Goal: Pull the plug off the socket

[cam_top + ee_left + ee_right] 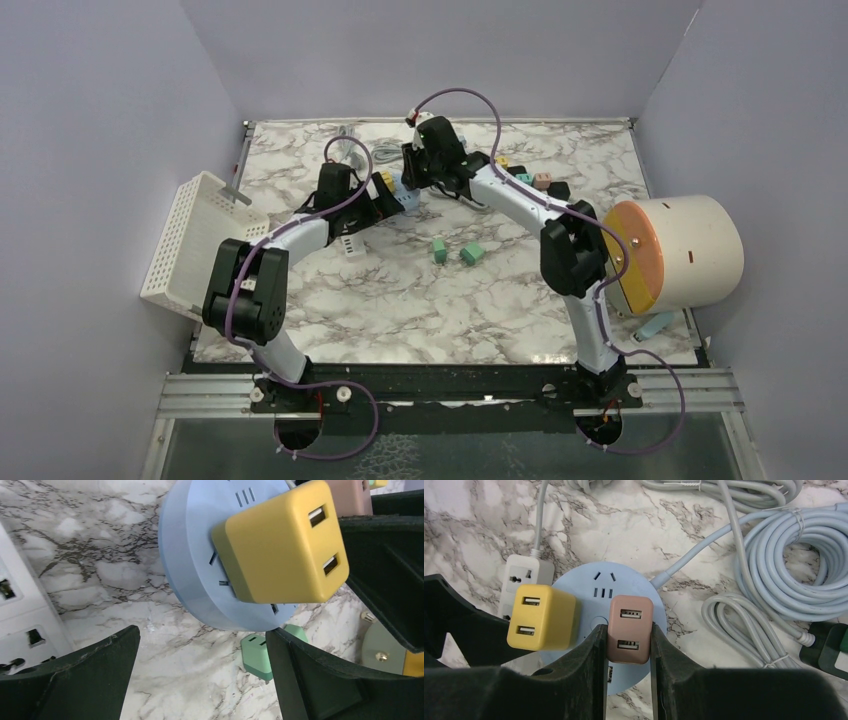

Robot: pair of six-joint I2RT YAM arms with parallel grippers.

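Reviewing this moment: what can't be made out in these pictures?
- Right wrist view: whether the pink plug is fully seated. Its body and the shut right pincer hide the prongs.
- Top view: the blue socket is mostly covered by the two pincers.
- Left wrist view: the left pincer is cut off by the bottom edge, so contact with the socket is unclear.

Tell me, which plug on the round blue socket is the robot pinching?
The brownish-pink plug, clamped by the right gripper; the yellow plug beside it sits ungripped.

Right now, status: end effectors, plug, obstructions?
Right end effector shut on brown plug, seated in blue socket. Left end effector open beside socket. Yellow plug adjacent, same socket.
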